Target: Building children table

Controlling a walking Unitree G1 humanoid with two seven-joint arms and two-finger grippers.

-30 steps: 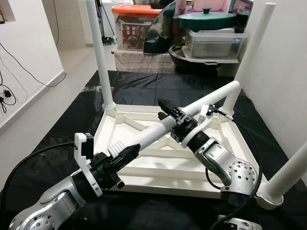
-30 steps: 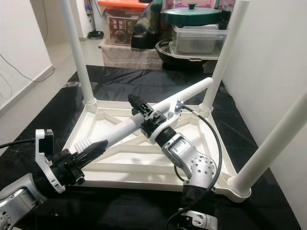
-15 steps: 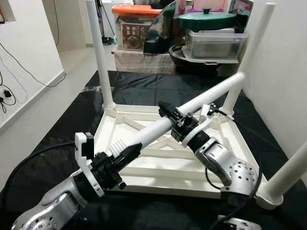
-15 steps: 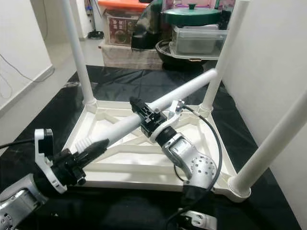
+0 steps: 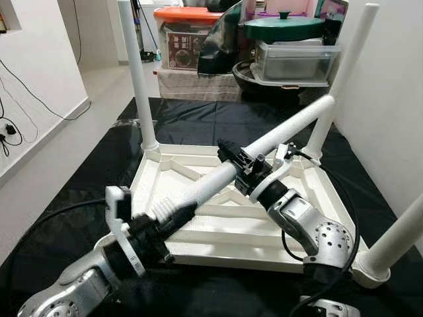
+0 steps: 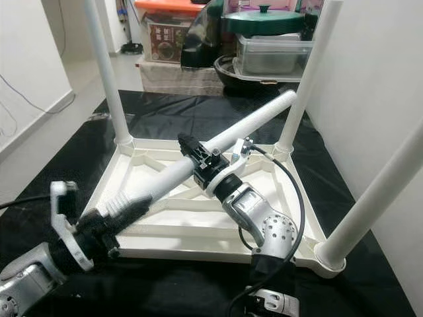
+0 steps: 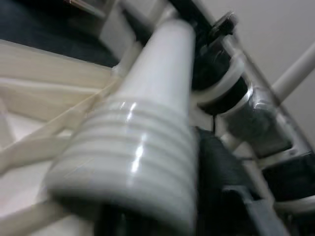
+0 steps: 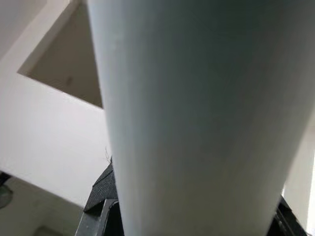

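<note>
Tabletop (image 5: 264, 231) bears three upright legs (image 5: 137, 79); both grippers (image 5: 241, 162) hold a fourth (image 5: 218, 179).

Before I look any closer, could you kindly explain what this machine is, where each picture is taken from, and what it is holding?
This is a humanoid robot with two silver arms, each ending in two black fingers. The two wide pictures come from cameras on its head, looking down; the two close-ups come from cameras on its wrists. On a black-covered table lies a white child's tabletop, upside down, with three legs already standing in its corners. The loose fourth leg is carried slanted above it: the left gripper clasps its ribbed threaded end, and the right gripper clamps its middle. Boxes and a green pot are stacked behind.
</note>
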